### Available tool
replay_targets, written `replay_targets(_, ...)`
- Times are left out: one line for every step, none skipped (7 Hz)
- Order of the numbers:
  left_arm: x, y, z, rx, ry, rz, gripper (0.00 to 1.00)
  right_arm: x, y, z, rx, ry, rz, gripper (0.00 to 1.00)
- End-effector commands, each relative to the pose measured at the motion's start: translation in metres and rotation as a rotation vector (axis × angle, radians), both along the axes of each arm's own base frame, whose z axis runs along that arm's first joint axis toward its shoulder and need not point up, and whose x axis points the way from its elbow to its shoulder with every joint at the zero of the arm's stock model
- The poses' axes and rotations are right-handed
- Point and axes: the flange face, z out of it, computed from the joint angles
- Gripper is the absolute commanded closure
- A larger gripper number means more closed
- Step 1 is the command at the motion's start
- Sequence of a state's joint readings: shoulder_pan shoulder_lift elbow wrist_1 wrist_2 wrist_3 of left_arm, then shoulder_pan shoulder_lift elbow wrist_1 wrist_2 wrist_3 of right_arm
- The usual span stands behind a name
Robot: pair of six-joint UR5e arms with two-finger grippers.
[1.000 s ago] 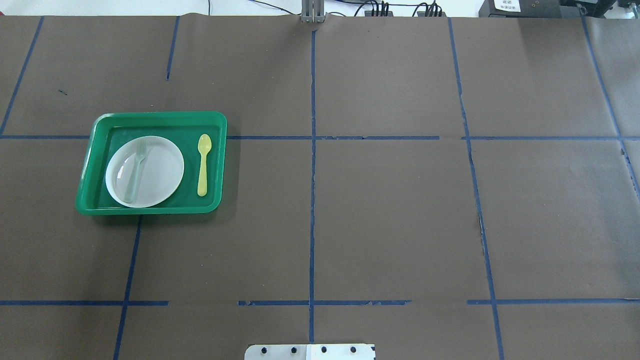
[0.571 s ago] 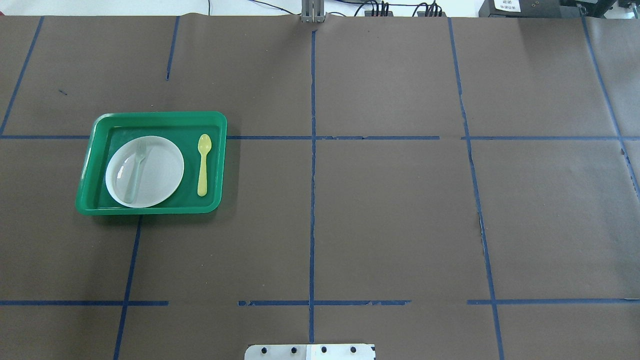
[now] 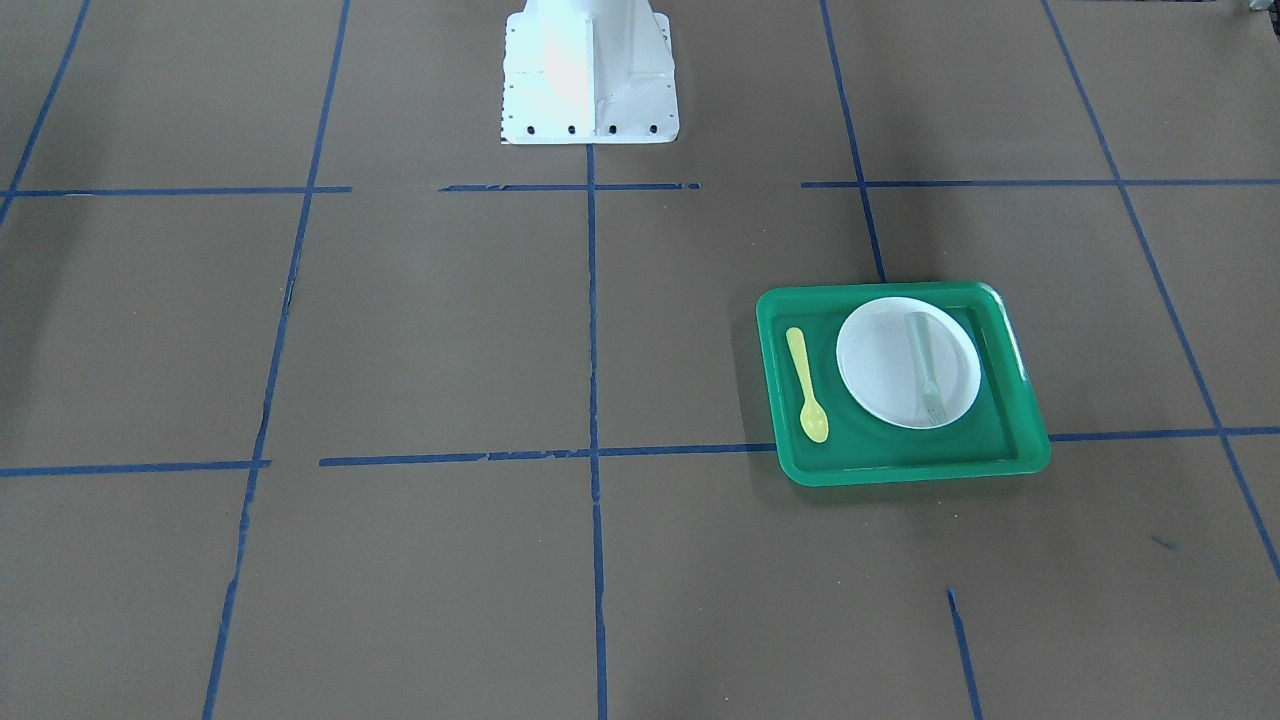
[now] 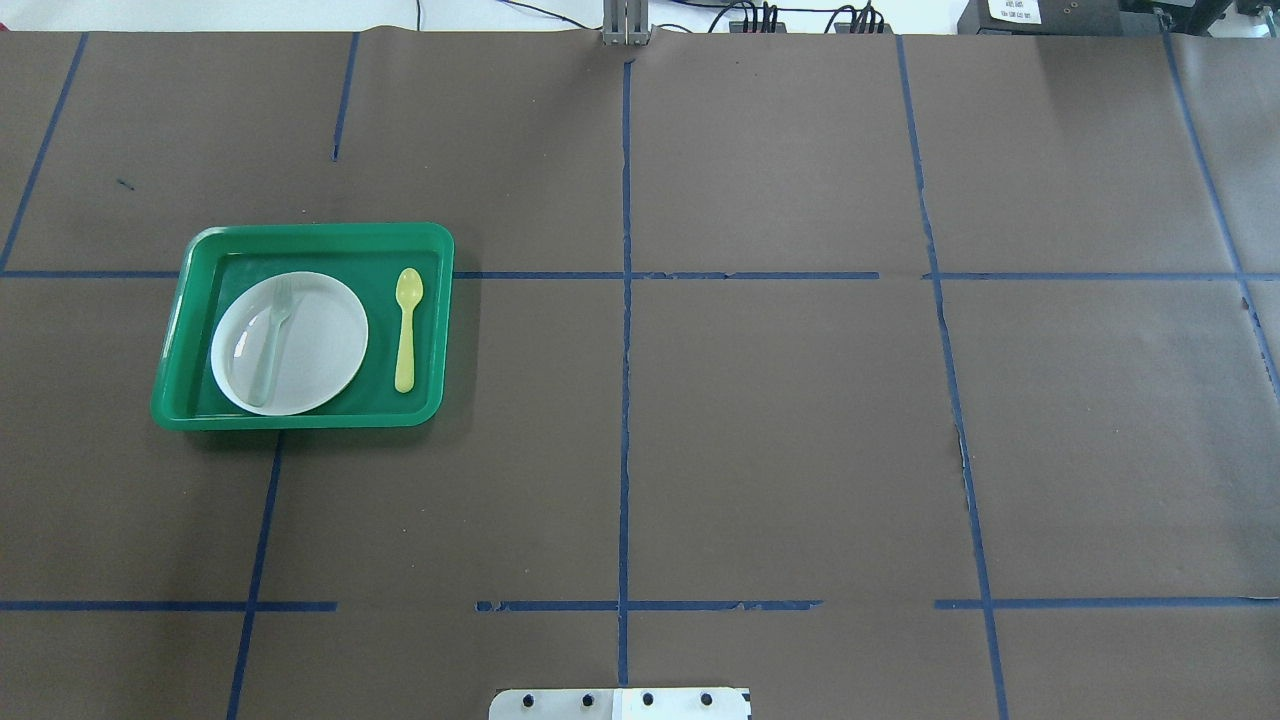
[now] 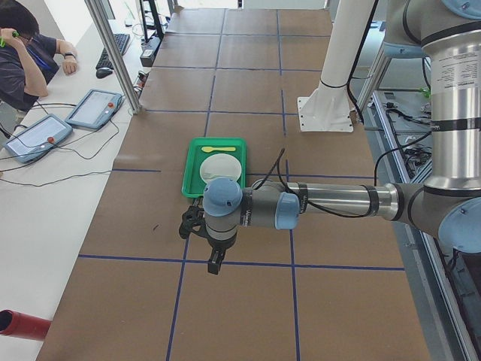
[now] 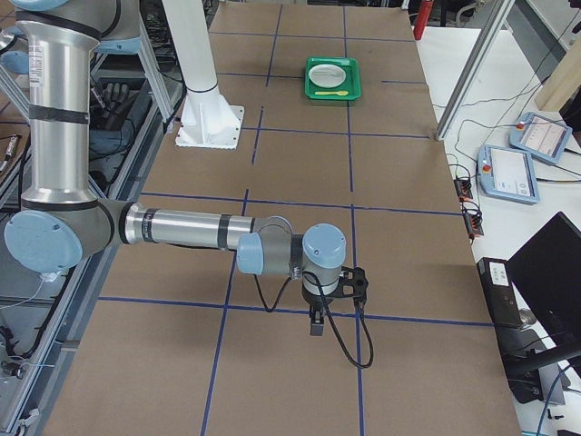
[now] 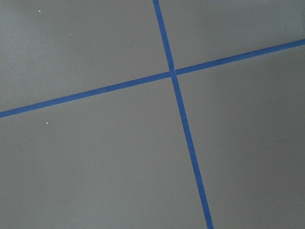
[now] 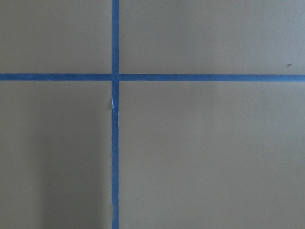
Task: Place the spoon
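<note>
The yellow spoon (image 4: 406, 330) lies flat in the green tray (image 4: 310, 232), right of the white plate (image 4: 325, 345), bowl end pointing away from the robot. It also shows in the front-facing view (image 3: 806, 385). A pale grey-green fork (image 4: 272, 342) lies on the plate. My left gripper (image 5: 214, 265) shows only in the exterior left view, hanging over bare table well short of the tray; I cannot tell if it is open or shut. My right gripper (image 6: 315, 324) shows only in the exterior right view, far from the tray; I cannot tell its state either.
Brown paper with blue tape lines (image 4: 625, 300) covers the table. The robot's white base (image 3: 588, 70) stands at the near edge. An operator (image 5: 22, 53) and tablets (image 5: 94, 109) are at a side desk. Both wrist views show only paper and tape.
</note>
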State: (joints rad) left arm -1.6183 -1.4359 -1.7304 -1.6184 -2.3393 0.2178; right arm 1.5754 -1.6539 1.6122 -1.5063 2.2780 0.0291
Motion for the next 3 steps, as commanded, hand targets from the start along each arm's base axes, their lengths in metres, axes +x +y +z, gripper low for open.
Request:
replay_targets(0.0000, 0.0002, 0.0010, -0.003, 0.000, 0.000, 0.00, 0.0000, -0.0001, -0.0001, 0.000, 0.000, 0.000, 0.00)
replay_targets(0.0000, 0.0008, 0.0001, -0.002, 0.000, 0.000, 0.00, 0.0000, -0.0001, -0.0001, 0.000, 0.000, 0.000, 0.00)
replay_targets(0.0000, 0.0008, 0.0001, -0.002, 0.000, 0.000, 0.00, 0.0000, -0.0001, -0.0001, 0.000, 0.000, 0.000, 0.00)
